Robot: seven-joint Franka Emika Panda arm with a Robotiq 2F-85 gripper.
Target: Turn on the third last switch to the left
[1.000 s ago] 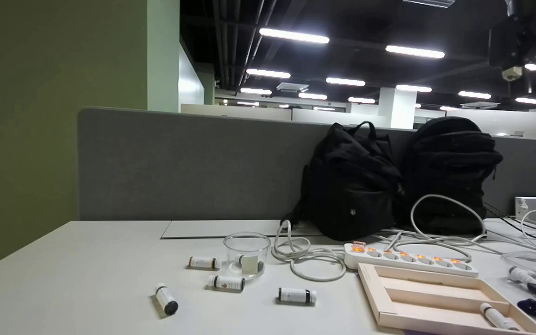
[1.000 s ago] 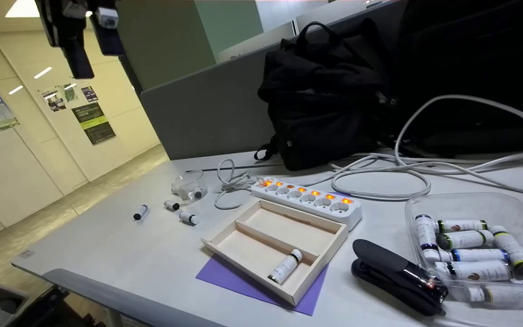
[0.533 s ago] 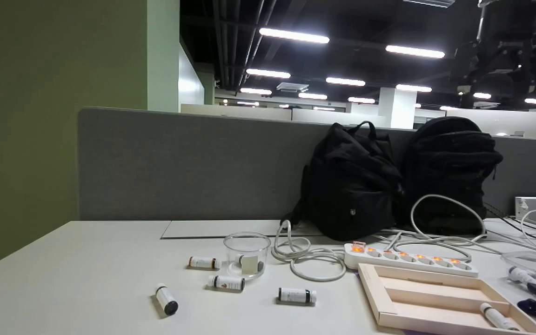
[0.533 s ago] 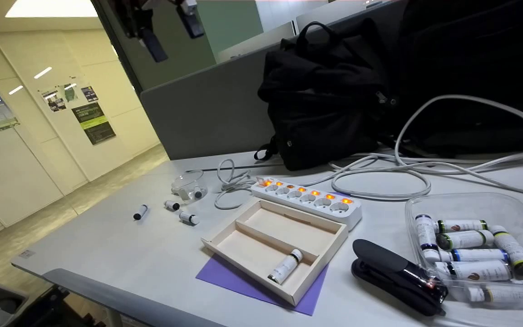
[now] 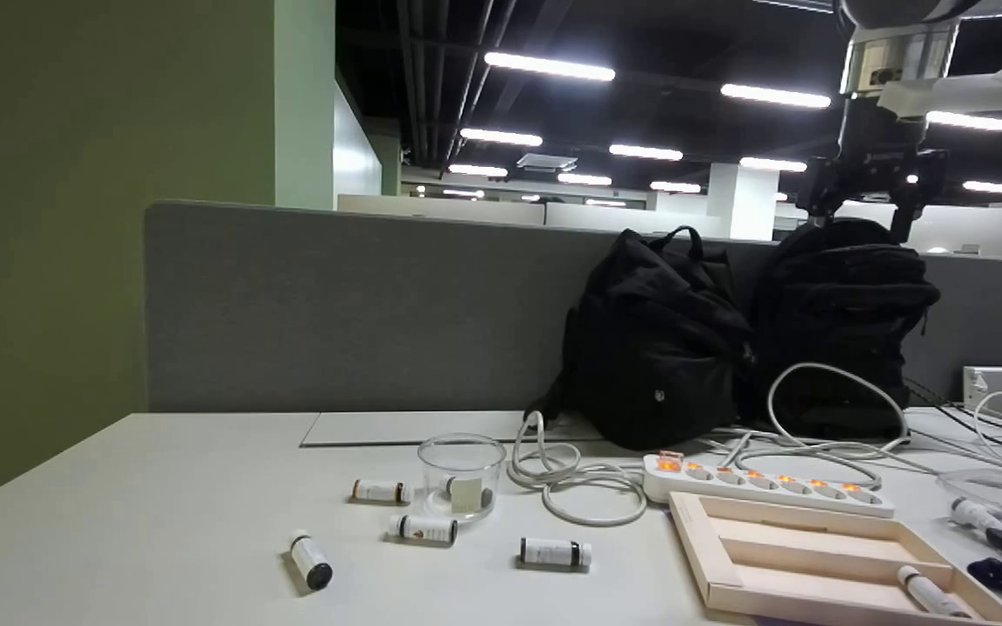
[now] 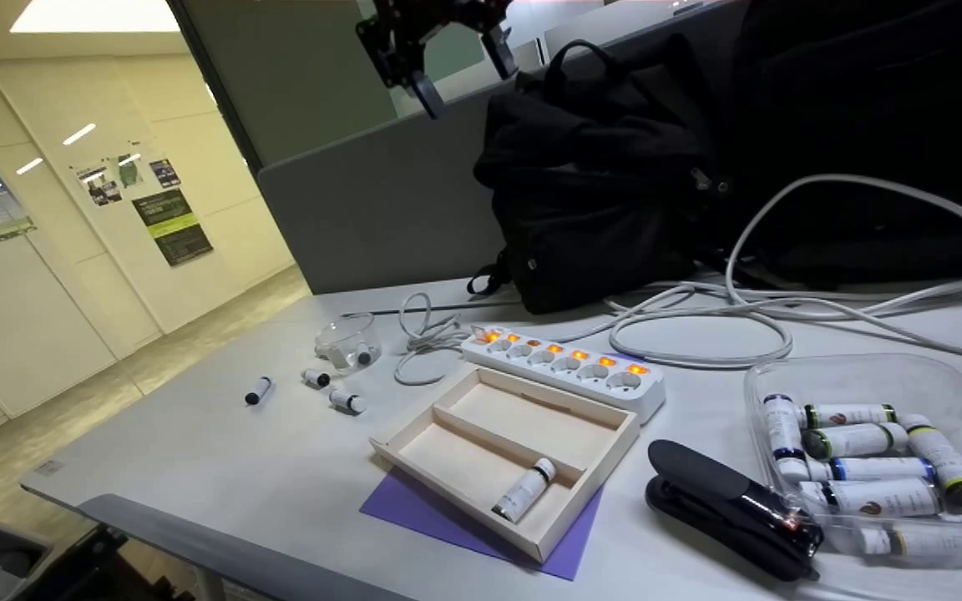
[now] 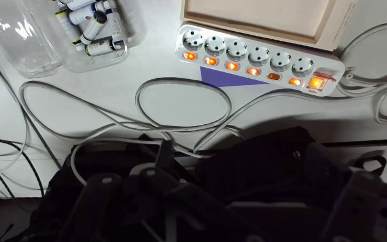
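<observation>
A white power strip (image 7: 264, 60) with a row of sockets and orange rocker switches lies on the table. It also shows in both exterior views (image 5: 771, 496) (image 6: 564, 367). All its switches glow except one dark switch (image 7: 274, 76), third from the large end switch (image 7: 316, 82) with a raised clear cover. The dark switch is also seen in an exterior view (image 6: 534, 343). My gripper (image 7: 244, 154) is open and empty, its fingers wide apart. It hangs high above the table, over the backpacks and away from the strip, as both exterior views show (image 5: 862, 224) (image 6: 469, 90).
Black backpacks (image 5: 657, 348) stand against the grey partition (image 5: 362, 313) behind the strip. A wooden tray (image 6: 502, 438) touches or nearly touches the strip's front. Grey cables (image 7: 180, 127) loop behind it. A stapler (image 6: 731, 509) and a clear bottle container (image 6: 865, 367) lie beside it.
My gripper has moved leftward and down in an exterior view, and rightward across the top in an exterior view, towards the backpacks. The power strip and its switch lights look the same.
</observation>
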